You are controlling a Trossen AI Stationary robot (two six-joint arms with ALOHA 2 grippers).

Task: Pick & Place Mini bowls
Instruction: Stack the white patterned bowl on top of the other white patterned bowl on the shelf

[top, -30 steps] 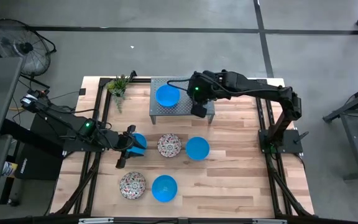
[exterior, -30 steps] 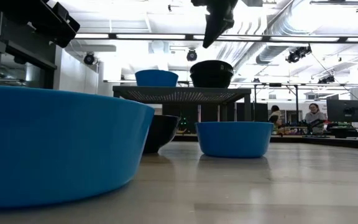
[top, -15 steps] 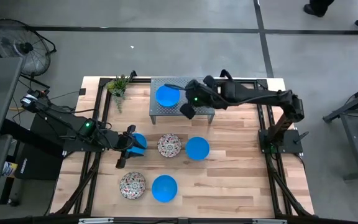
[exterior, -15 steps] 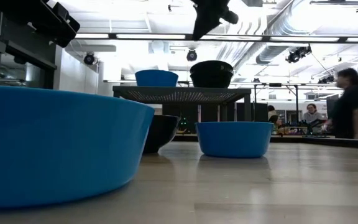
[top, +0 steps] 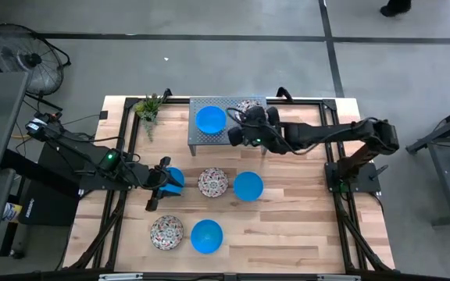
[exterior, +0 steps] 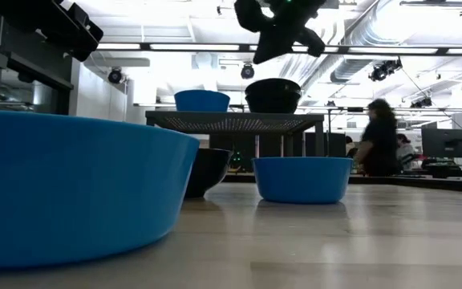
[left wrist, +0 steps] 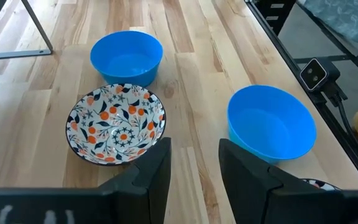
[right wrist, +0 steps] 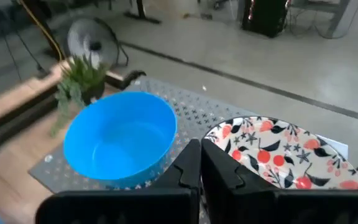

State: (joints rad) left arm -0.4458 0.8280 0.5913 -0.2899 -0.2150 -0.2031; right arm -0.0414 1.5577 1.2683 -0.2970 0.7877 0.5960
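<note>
Swinging back from over the raised grey mesh stand (top: 209,136), the right arm has uncovered the white floral mini bowl (top: 248,107) now sitting there beside the bright blue mini bowl (top: 210,119). Its right tool (top: 236,137) hangs at the stand's front edge, fingers pressed shut on nothing. On the wooden surface (top: 303,226) below, the nearest loose pieces are a blue bowl (top: 248,186) and a floral bowl (top: 212,182), both toward the front. The left tool (top: 156,195) waits part-open beside another blue bowl (top: 174,179), gripping nothing I can see.
</note>
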